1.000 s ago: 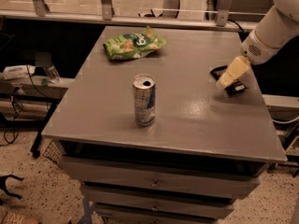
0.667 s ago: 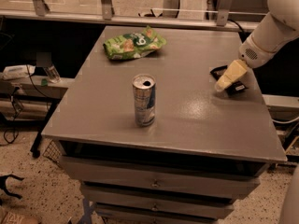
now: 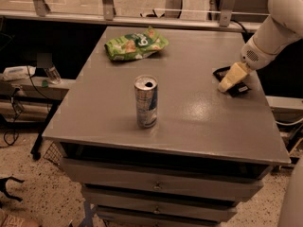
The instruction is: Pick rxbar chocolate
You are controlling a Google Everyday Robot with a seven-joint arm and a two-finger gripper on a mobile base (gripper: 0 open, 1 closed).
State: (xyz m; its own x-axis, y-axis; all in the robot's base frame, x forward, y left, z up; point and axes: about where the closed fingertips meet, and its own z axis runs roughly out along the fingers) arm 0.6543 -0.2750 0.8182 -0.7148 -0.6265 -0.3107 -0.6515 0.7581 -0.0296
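The rxbar chocolate (image 3: 236,88) is a small flat black bar lying near the right edge of the grey table (image 3: 189,117). My gripper (image 3: 228,82), with pale yellowish fingers, comes down from the white arm at the upper right and sits right on top of the bar, covering most of it. Only the bar's dark ends show on either side of the fingers.
A silver-blue drink can (image 3: 146,101) stands upright near the table's middle front. A green crinkled chip bag (image 3: 136,44) lies at the back left. Drawers run below the tabletop. A rail and glass stand behind the table.
The arm has shifted slightly down and left, and the gripper stays on the black bar. The can and the bag have not moved.
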